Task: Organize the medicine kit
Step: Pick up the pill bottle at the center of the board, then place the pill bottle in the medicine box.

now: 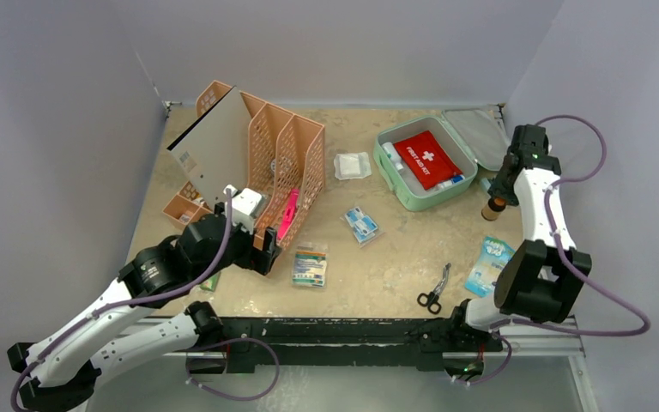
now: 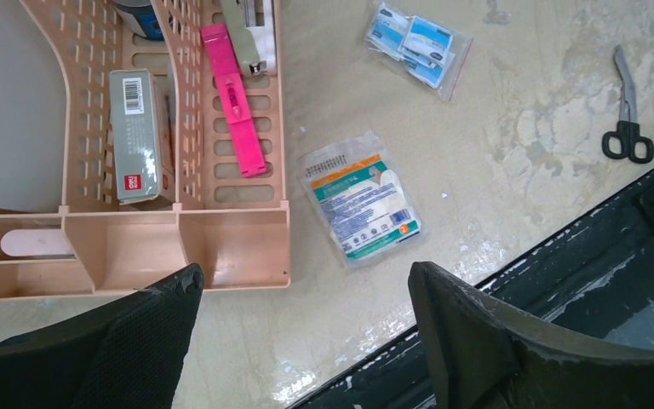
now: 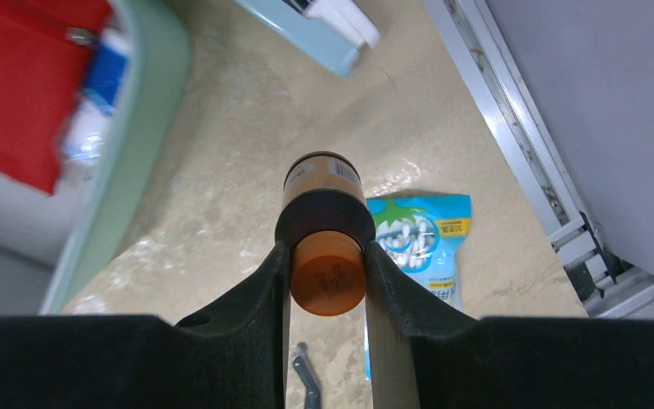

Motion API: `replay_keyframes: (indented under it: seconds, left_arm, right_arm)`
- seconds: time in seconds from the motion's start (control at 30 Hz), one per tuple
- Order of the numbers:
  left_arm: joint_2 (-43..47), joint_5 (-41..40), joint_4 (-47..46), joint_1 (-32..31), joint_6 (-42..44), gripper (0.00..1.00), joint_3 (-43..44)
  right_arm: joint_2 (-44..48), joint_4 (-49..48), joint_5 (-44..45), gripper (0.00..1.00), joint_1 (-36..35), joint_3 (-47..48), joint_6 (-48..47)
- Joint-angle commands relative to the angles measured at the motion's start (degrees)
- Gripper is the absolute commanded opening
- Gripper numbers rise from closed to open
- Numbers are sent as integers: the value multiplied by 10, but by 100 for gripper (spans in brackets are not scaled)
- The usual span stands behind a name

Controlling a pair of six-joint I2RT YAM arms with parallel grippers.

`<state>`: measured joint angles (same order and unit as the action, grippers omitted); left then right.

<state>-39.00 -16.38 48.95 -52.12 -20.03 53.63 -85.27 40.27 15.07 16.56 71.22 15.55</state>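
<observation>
The mint-green medicine kit (image 1: pixel 392 184) lies open at the back right with its lid (image 1: pixel 478 137) folded back. A red first-aid pouch (image 1: pixel 427 159) and small tubes lie inside. My right gripper (image 3: pixel 327 256) hangs just right of the kit's wall (image 3: pixel 149 102). It is shut on the orange cap of a brown bottle (image 3: pixel 324 183), which hangs above the table (image 1: pixel 493 209). My left gripper (image 2: pixel 305 277) is open and holds nothing. It hovers over bare table in front of the orange rack (image 2: pixel 238 247), near a green-and-white gauze packet (image 2: pixel 359 198).
On the table lie a bag of blue packets (image 1: pixel 361 225), black-handled scissors (image 1: pixel 434 292), a blue cotton-swab bag (image 1: pixel 491 264) and a white pad (image 1: pixel 352 165). The rack (image 1: pixel 296 150) holds a pink item (image 2: pixel 234 100) and a grey box (image 2: pixel 140 136).
</observation>
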Motion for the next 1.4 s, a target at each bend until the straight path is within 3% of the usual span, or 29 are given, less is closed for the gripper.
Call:
replay_keyframes:
  seconds: [0.0,0.27,0.6,1.0,1.37]
  left_arm:
    - [8,22,-22,2,-31,88,16]
    - [7,27,-26,2,-36,88,28]
    - [27,17,2,2,-42,88,26]
    - [49,-4,34,2,-50,88,35]
    - [41,-4,36,2,-64,88,37]
  right_arm:
    - [55,40,-25,0,-35,57,7]
    - [95,21,-100,0,-87,105,21]
    - [75,-247,-236,0,-136,5,28]
    - [7,-388,-226,0,-189,-60,20]
    - [-32,-426,-211,2,-205,-94,31]
